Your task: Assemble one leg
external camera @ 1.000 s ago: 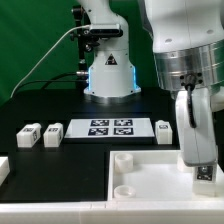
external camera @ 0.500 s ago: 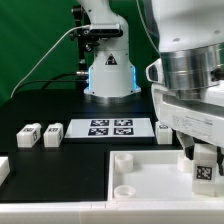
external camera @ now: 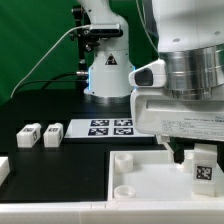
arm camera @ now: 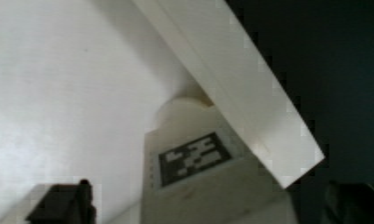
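now the arm (external camera: 185,80) has turned over the panel (external camera: 135,180); leg (external camera: 204,168) stands upright; jaws' state unclear.

1. The arm's big silver wrist fills the exterior view's right side, close to the camera and reaching down.
2. The gripper (external camera: 197,160) hangs low beneath the white wrist housing, pointing downward.
3. The fingers (arm camera: 61,198) show as dark tips in the wrist view, set well apart.
4. The arm's base stands upright at the back.
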Available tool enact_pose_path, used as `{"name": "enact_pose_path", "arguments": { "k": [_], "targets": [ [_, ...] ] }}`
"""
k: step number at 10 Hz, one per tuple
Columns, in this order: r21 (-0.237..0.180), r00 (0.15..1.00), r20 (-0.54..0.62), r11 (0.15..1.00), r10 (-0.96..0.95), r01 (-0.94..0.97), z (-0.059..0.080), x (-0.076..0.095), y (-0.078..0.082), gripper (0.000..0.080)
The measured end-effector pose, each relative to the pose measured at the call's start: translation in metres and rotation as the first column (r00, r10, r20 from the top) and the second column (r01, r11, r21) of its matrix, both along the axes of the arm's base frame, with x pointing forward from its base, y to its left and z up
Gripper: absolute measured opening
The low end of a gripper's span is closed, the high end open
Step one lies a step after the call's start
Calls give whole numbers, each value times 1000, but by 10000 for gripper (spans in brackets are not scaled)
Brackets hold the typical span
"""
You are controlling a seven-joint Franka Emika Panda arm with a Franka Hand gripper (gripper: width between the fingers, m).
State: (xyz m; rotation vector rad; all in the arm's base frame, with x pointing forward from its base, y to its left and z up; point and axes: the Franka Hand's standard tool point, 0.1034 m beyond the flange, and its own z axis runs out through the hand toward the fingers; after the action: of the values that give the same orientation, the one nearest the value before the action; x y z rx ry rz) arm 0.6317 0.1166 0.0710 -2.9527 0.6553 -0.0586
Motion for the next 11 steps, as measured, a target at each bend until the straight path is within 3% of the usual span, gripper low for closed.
{"name": "enact_pose_path", "arguments": {
  "k": [1,2,3,5,6,8,11],
  "targets": [
    [-3,1000,3,1000,15,-15,0,0,2,649],
    [0,1000,0,1000,-11,11,0,0,1,519],
    [5,998,-6,998,-69,69,0,0,2,519],
    [25,951,-38,951,-306,307,0,0,3,294],
    [30,919,-51,919,-391,393,0,-1,4,294],
    [35,799,-88,800,-595,599,0,0,4,294],
    [25,435,-171,438,-884,899,-1,2,0,294]
  ]
}}
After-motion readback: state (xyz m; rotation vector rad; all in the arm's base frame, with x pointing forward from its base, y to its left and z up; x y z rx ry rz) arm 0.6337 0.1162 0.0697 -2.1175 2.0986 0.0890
